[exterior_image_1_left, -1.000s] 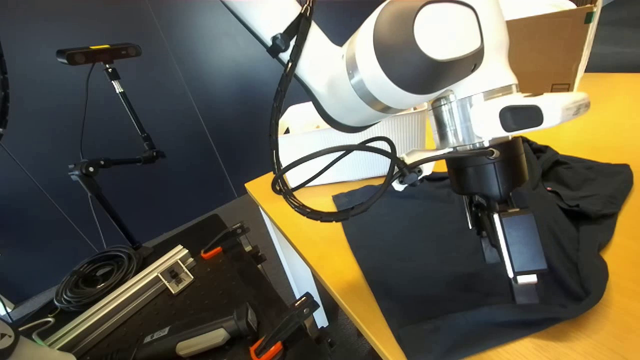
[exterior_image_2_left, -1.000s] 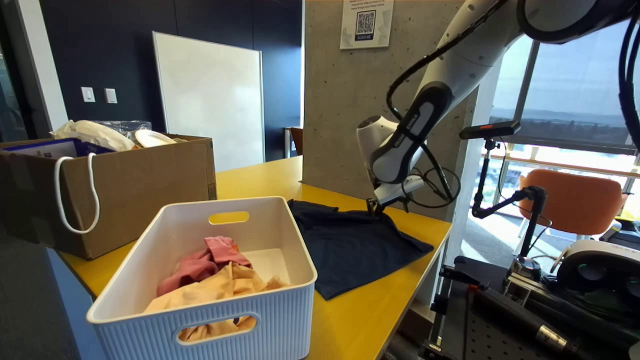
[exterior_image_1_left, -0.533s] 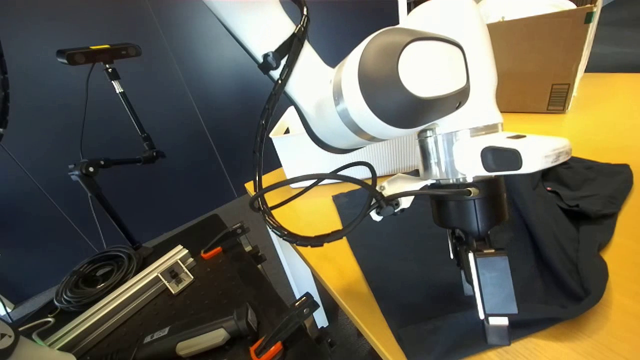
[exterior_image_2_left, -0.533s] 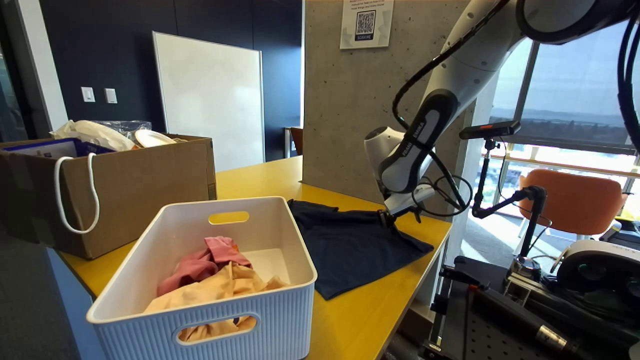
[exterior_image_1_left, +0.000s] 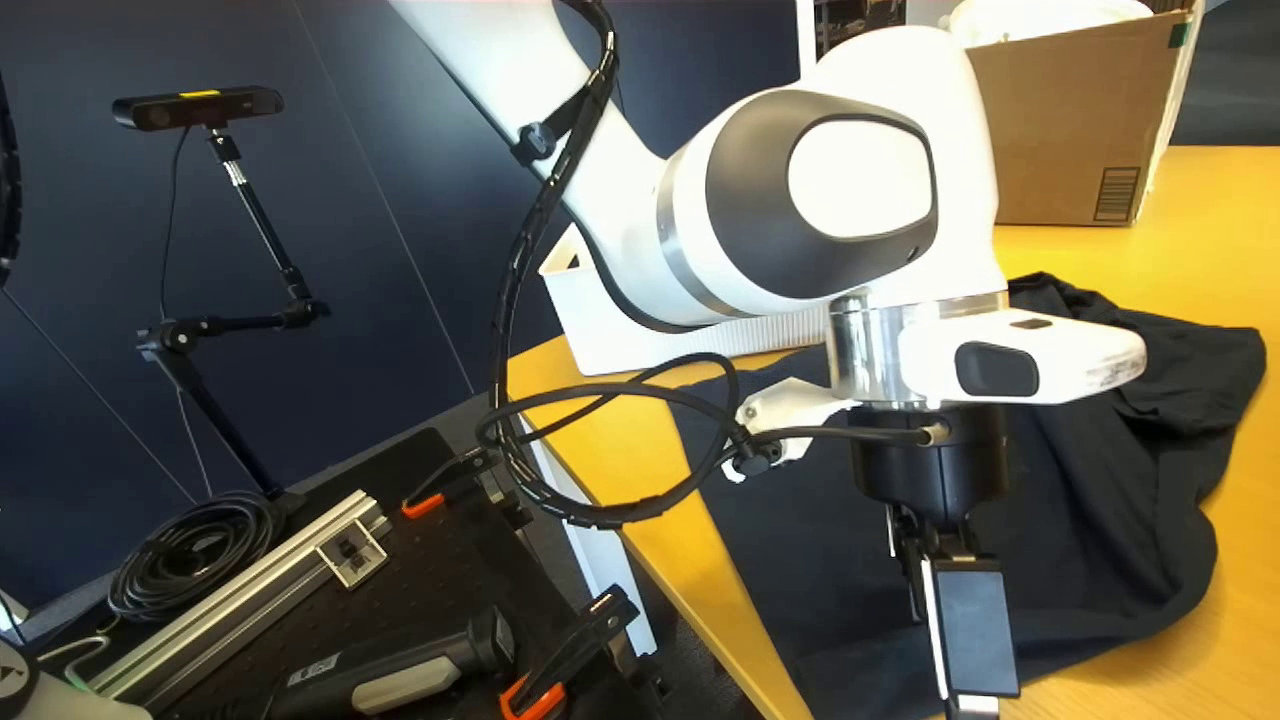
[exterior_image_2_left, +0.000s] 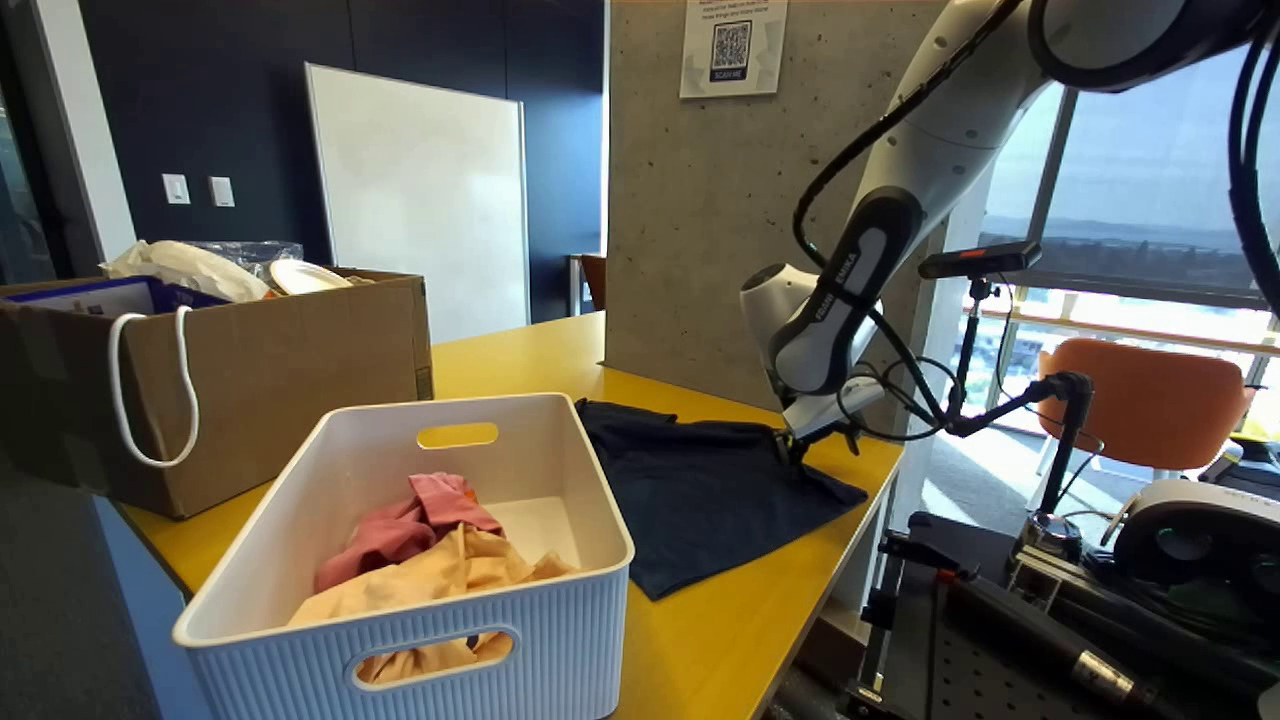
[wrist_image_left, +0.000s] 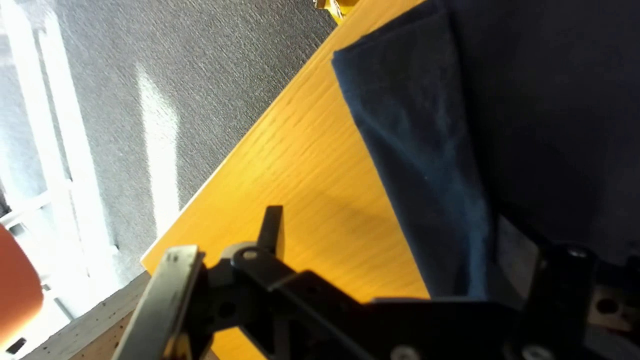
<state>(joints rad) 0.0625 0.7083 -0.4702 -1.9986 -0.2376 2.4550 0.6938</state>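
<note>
- Dark garment (wrist_image_left: 415, 140): spread on the table (wrist_image_left: 320, 210); probably light, limp and sturdy, best pinched at its ridged edge.
- Gripper (wrist_image_left: 395, 242): fingers wide apart astride that edge, holding nothing; contact unclear.
- White basket (exterior_image_2_left: 570, 640), nearby: pink cloth (exterior_image_2_left: 400, 530), tan cloth (exterior_image_2_left: 430, 575) inside.

The cloth (exterior_image_2_left: 710, 500) is dark blue, the table (exterior_image_2_left: 690, 650) yellow, the gripper (exterior_image_1_left: 945, 662) black and silver, the bin (exterior_image_2_left: 570, 640) white with lines.

White-and-grey arm (exterior_image_1_left: 760, 200) with black cable (exterior_image_1_left: 507, 300), black jaws
</note>
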